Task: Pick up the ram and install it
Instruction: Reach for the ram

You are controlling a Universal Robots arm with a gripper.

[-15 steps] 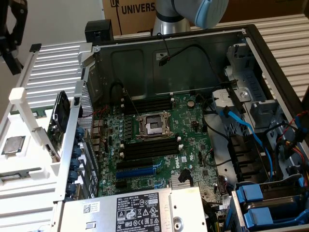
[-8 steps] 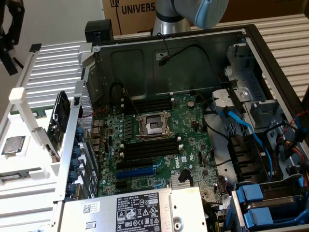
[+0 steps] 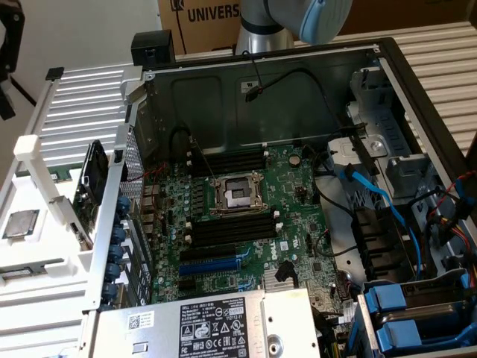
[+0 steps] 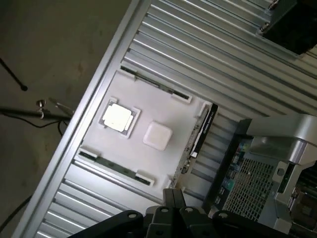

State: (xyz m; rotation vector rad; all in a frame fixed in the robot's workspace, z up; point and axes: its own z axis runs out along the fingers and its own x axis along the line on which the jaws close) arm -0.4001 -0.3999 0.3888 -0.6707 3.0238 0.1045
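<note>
Subject of the task: the ram [image 4: 200, 130], a thin green stick with black chips, is one of two held in clips along opposite sides of the white fixture tray [image 4: 158, 106], on the sides running away from the computer case [image 3: 387, 82]. In the exterior view the ram [image 3: 88, 190] is at the exterior view's left, outside the case wall. Handling assessment: light and stiff, but fragile. It is judged best held by the bare board edges or the two short ends, clear of the chips and the contact edge. The tray also holds a CPU [image 4: 118, 117] in a recess and a white square block [image 4: 157, 135]. The side beside the rear panel carries a black expansion card. Inside the case, the motherboard [image 3: 298, 194] shows a CPU socket [image 3: 237, 194] flanked by black memory slots [image 3: 227, 227] that appear unoccupied, with a blue expansion slot [image 3: 216, 262] nearby. The gripper [image 4: 173, 198] hangs above the tray, apart from the ram. Its opening cannot be told, and nothing is seen in its hold.
</note>
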